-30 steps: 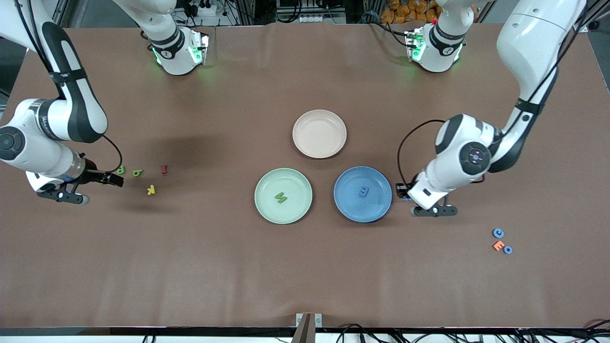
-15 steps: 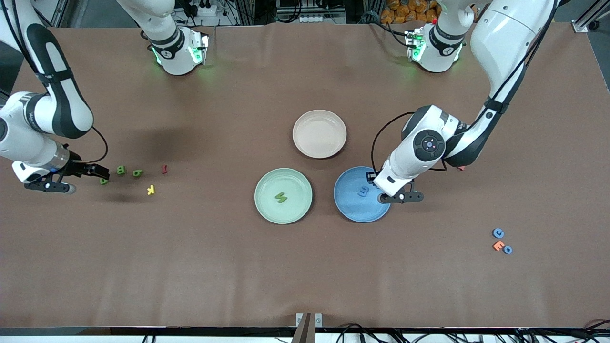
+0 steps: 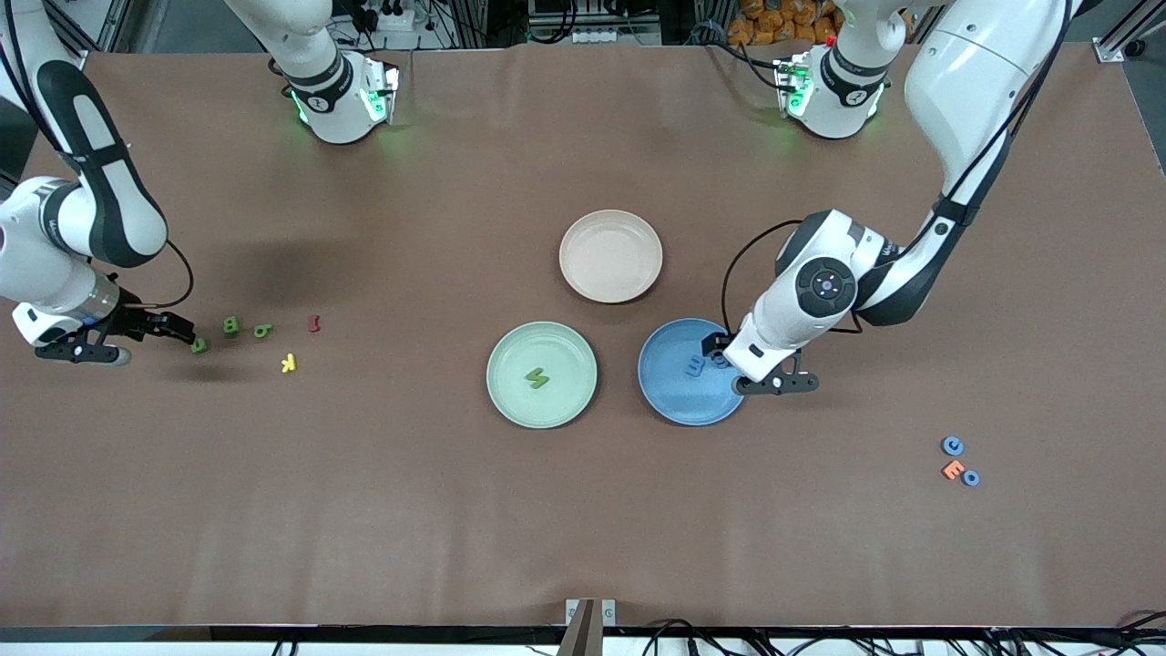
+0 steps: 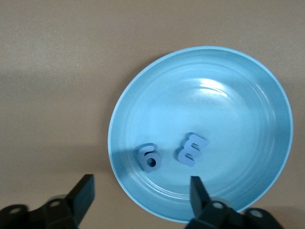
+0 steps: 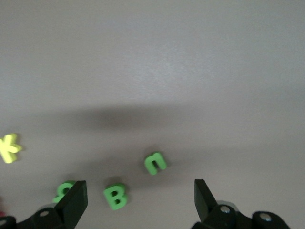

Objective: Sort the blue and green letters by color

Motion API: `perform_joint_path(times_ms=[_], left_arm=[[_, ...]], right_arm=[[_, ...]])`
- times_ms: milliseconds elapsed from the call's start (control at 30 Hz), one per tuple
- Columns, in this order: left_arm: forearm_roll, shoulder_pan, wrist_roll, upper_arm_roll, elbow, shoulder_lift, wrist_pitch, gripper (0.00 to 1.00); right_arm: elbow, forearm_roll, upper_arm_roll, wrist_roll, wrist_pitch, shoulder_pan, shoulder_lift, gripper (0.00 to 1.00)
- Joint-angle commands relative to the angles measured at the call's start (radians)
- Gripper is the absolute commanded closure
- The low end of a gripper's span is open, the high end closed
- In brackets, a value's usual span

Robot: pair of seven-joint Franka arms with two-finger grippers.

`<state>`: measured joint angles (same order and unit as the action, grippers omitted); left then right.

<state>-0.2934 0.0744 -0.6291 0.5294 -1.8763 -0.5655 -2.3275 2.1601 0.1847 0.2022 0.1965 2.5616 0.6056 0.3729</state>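
The left gripper (image 3: 720, 353) hangs over the blue plate (image 3: 669, 401), at the rim toward the left arm's end, fingers (image 4: 198, 191) spread wide and empty. Two blue letters lie flat in the plate: a 6 (image 4: 149, 158) and an E (image 4: 190, 149) side by side, just apart. The front view shows the E (image 3: 695, 366) clearly, while the 6 (image 3: 719, 359) is barely visible beside the gripper.

The right gripper (image 3: 180, 333) is low over the surface just beside a small green letter (image 3: 199, 345), fingers (image 5: 204, 195) wide, holding nothing. Its wrist view shows that letter (image 5: 155, 162) as a hook-shaped piece, with a green B (image 5: 116, 196) and another green letter (image 5: 64, 191) beside it; in the front view the B (image 3: 231, 324) and its neighbour (image 3: 263, 331) form a row running toward a red letter (image 3: 313, 322). A yellow K (image 3: 289, 363) lies nearer the camera.

A green Z- or N-shaped letter lies slantwise in the green plate (image 3: 510, 401). The pink plate (image 3: 610, 255) is farther from the camera than both. Toward the left arm's end, two blue letters (image 3: 953, 445) (image 3: 971, 478) flank an orange E (image 3: 952, 470), with open surface around them.
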Motion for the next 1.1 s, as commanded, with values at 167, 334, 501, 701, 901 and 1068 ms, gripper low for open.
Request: perform_joint_path(times_ms=[167, 334, 501, 701, 901, 1068], left_arm=[[-0.076, 0.157, 0.198, 0.006, 0.0, 0.006, 0.0, 0.0], [-0.076, 0.229, 0.344, 0.006, 0.003, 0.003, 0.0, 0.0], [-0.078, 0.3, 0.512, 0.004, 0.016, -0.007, 0.0, 0.0], [-0.078, 0.331, 0.692, -0.066, 0.069, -0.019, 0.0, 0.0], [-0.079, 0.326, 0.795, -0.129, 0.131, -0.065, 0.0, 0.0], [-0.136, 0.327, 0.864, -0.155, 0.192, -0.108, 0.0, 0.0]], right_arm=[[0.023, 0.019, -0.032, 0.008, 0.137, -0.012, 0.07, 0.02], [0.041, 0.019, -0.058, 0.008, 0.187, -0.033, 0.086, 0.02], [0.063, 0.019, -0.083, 0.001, 0.196, -0.063, 0.078, 0.03], [0.084, 0.018, -0.084, 0.001, 0.213, -0.067, 0.073, 0.03], [0.096, 0.018, -0.084, 0.001, 0.224, -0.066, 0.07, 0.03], [0.113, 0.019, -0.084, 0.001, 0.244, -0.063, 0.07, 0.04]])
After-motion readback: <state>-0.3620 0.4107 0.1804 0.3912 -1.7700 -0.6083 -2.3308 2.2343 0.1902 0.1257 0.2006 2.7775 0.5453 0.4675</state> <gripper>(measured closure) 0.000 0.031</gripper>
